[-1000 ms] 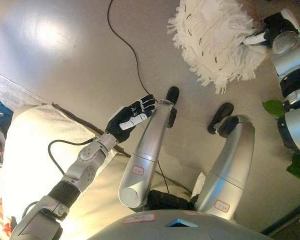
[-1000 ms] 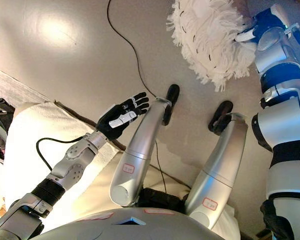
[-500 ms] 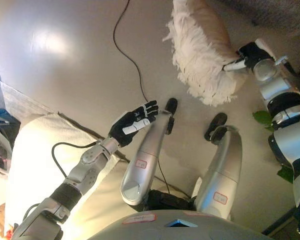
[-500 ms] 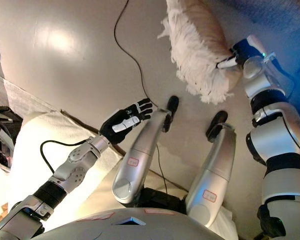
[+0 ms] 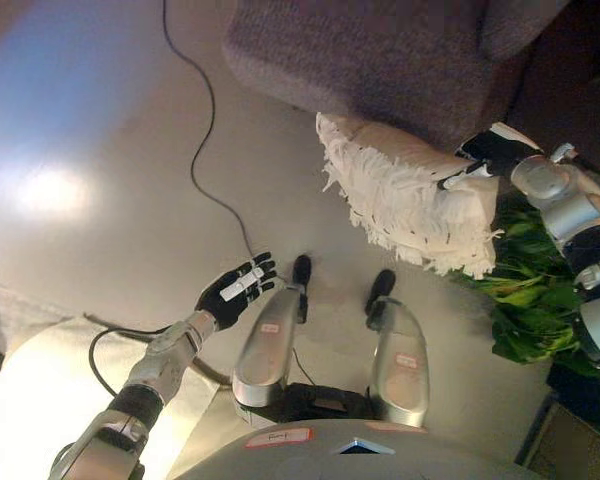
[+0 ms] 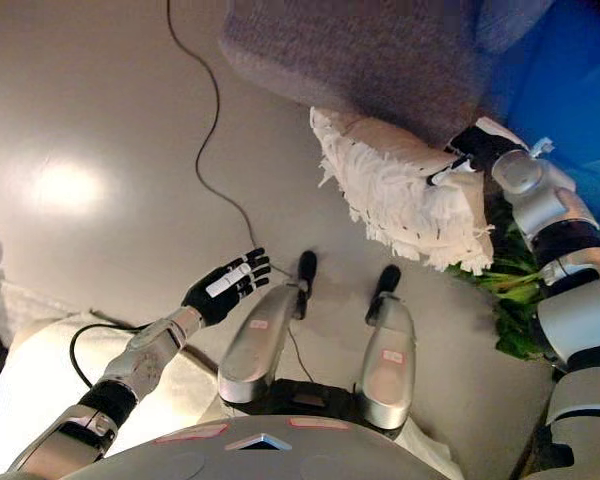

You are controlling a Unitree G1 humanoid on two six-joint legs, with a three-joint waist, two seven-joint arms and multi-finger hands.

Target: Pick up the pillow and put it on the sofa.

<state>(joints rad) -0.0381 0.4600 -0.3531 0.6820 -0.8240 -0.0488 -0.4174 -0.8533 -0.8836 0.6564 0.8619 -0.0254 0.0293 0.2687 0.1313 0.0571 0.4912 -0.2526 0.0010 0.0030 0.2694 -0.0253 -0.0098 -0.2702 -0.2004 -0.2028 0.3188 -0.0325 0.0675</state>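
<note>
My right hand (image 5: 488,154) is shut on the edge of a cream pillow (image 5: 405,195) with a shaggy white fringe and holds it in the air, just in front of the grey-purple sofa (image 5: 380,55) at the top of the view. The pillow's far edge is close to the sofa's front. It also shows in the right eye view (image 6: 400,190). My left hand (image 5: 235,290) is open and empty, held out low on the left above the floor.
A green leafy plant (image 5: 525,300) stands on the right beside the sofa, under my right arm. A cream cushion (image 5: 40,400) lies at the lower left. The shiny beige floor (image 5: 100,180) spreads across the left and middle.
The view has swung up, bringing the sofa into sight. My right hand has carried the pillow up close to the sofa's front. The left hand has stayed open.
</note>
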